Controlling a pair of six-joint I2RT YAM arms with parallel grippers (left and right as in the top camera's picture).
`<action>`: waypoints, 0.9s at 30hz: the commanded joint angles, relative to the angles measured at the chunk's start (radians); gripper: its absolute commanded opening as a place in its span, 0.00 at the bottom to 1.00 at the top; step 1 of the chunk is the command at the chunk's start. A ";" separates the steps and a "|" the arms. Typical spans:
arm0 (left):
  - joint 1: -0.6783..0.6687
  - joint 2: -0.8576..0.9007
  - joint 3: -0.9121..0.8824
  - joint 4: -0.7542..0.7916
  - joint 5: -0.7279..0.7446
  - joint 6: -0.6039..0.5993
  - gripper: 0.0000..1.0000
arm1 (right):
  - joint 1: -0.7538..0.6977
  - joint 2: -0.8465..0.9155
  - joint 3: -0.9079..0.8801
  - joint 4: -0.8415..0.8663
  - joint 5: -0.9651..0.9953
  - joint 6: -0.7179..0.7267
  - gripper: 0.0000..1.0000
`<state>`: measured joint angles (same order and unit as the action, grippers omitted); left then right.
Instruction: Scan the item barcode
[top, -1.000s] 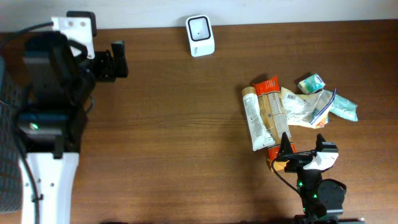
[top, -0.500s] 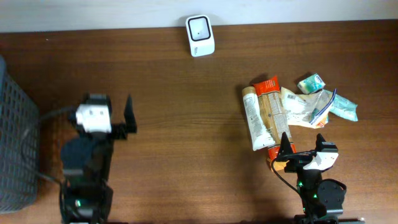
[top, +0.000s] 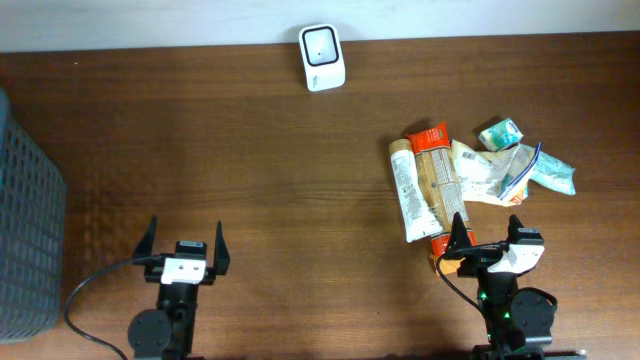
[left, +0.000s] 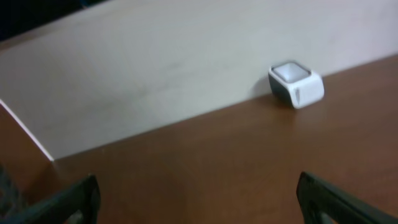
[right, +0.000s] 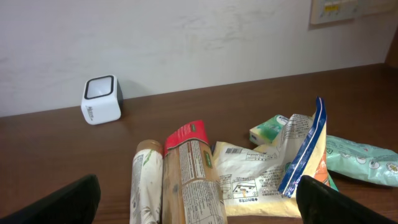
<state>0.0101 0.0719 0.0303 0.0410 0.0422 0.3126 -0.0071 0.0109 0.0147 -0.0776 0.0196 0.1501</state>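
Observation:
A white barcode scanner (top: 322, 57) stands at the table's back edge by the wall, also in the left wrist view (left: 296, 84) and the right wrist view (right: 102, 99). Packaged items lie heaped at the right: a pale tube (top: 407, 190), a brown and orange pack (top: 437, 178), a cream pouch (top: 480, 172), a small green box (top: 500, 132) and a teal bag (top: 552, 176). My right gripper (top: 487, 226) is open just in front of the heap, the brown pack (right: 196, 180) lying ahead between its fingers. My left gripper (top: 184, 232) is open over bare table at the front left.
A dark grey mesh basket (top: 25, 220) stands at the table's left edge. A blue-edged bag (right: 306, 152) leans up out of the heap. The pale wall (left: 155, 68) runs along the back of the table.
My left arm has swung from the back left corner down to the front left, uncovering the basket. The right arm and the items have stayed put.

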 joint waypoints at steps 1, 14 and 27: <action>0.034 -0.068 -0.022 -0.070 0.014 0.049 0.99 | -0.006 -0.007 -0.009 -0.002 -0.003 -0.003 0.99; 0.078 -0.067 -0.022 -0.118 0.014 0.048 0.99 | -0.006 -0.008 -0.009 -0.002 -0.003 -0.003 0.99; 0.078 -0.067 -0.022 -0.118 0.014 0.048 0.99 | -0.006 -0.007 -0.009 -0.002 -0.003 -0.003 0.99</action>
<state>0.0849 0.0147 0.0124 -0.0719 0.0483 0.3489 -0.0071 0.0109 0.0147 -0.0776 0.0200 0.1501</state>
